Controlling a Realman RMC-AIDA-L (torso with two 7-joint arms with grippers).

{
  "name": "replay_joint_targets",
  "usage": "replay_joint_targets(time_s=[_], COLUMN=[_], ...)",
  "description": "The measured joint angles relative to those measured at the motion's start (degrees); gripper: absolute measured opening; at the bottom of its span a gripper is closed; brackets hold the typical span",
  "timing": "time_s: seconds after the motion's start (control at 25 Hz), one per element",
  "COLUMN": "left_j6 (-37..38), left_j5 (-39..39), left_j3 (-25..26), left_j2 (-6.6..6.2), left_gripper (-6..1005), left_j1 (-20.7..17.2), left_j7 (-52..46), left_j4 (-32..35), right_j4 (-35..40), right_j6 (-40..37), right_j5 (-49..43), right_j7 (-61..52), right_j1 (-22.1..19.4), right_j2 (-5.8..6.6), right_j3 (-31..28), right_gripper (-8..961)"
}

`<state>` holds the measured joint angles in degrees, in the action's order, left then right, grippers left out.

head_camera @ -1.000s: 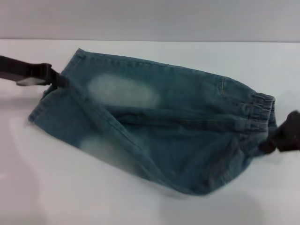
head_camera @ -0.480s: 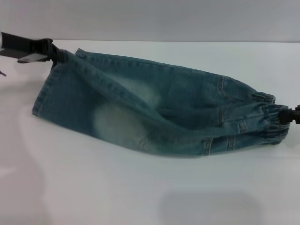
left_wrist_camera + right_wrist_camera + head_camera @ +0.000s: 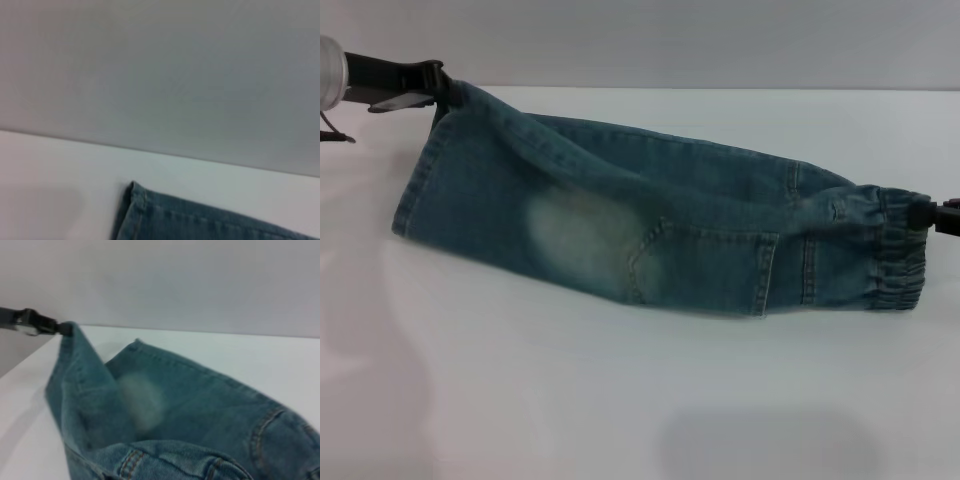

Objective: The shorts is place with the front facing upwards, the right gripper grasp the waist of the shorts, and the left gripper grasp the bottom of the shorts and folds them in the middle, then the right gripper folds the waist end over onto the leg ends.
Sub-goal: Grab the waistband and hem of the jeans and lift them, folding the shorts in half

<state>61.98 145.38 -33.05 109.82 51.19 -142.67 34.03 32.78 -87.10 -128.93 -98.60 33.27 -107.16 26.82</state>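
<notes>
Both grippers pinch the shorts (image 3: 620, 230), lengthwise fold nearly laid.
Left gripper (image 3: 438, 84) holds the bottom (image 3: 420, 180), right gripper (image 3: 926, 216) the waist (image 3: 895, 255); next, lower and release.

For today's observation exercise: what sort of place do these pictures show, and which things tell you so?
Probably a robot test bench or lab: a bare white table against a plain grey wall, with only the shorts stretched between the left gripper and right gripper.

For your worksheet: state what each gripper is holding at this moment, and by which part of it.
Both hold the shorts. The left gripper pinches a corner of the bottom hem, lifted off the table; the right gripper grips the waist.
</notes>
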Motion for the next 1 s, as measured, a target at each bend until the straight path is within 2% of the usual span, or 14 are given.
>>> replay_joint_targets(time_s=[0.56,0.76,1.0], left_j6=[-6.58,-8.18,-10.39], left_j5=[0.25,0.32,0.35], left_j3=[-1.58,-2.1,-5.47], left_j2=[1.37,1.37,1.43], left_gripper=[182,185,189], left_j1=[0.57,0.58,0.58], left_j7=[-0.23,-0.99,-2.45], left_j4=[-0.23,-0.23,-0.37], right_j4=[-0.4,-0.5,-0.53], right_j6=[10.65,12.47,13.09], right_j5=[2.51,3.62,3.66], right_j7=[0.15,0.17,0.16], right_j1=[0.56,0.25,0.0], right_j2=[-3.06,-3.49,-3.53], right_j3=[-0.59,-0.62,-0.66], right_gripper=[-1,-2,-2])
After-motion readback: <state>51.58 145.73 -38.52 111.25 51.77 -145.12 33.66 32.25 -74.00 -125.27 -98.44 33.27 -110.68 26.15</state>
